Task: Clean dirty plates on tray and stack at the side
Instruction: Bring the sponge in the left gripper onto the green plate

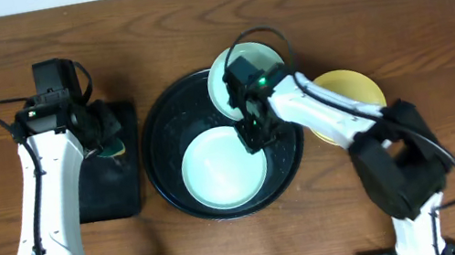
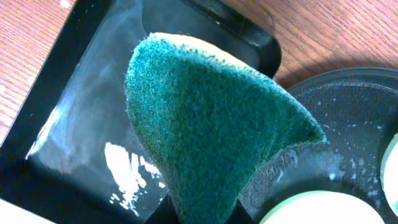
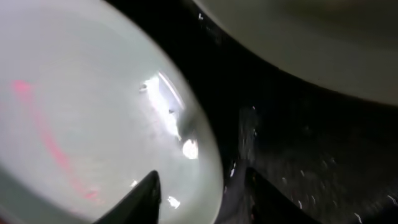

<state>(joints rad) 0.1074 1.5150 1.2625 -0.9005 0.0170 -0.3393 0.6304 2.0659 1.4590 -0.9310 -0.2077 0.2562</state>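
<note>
Green sponge (image 2: 211, 124) clenched in left hand (image 1: 106, 135) (above the rectangular tray (image 1: 113, 191)); right hand (image 3: 199, 190) released, astride a mint plate (image 3: 81, 112).

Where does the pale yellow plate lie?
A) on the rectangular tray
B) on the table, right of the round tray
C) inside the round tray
B: seen from overhead, the yellow plate rests on the table, outside the round tray, to its right.

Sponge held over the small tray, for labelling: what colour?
Dark green sponge, clearest in left wrist view.
</note>
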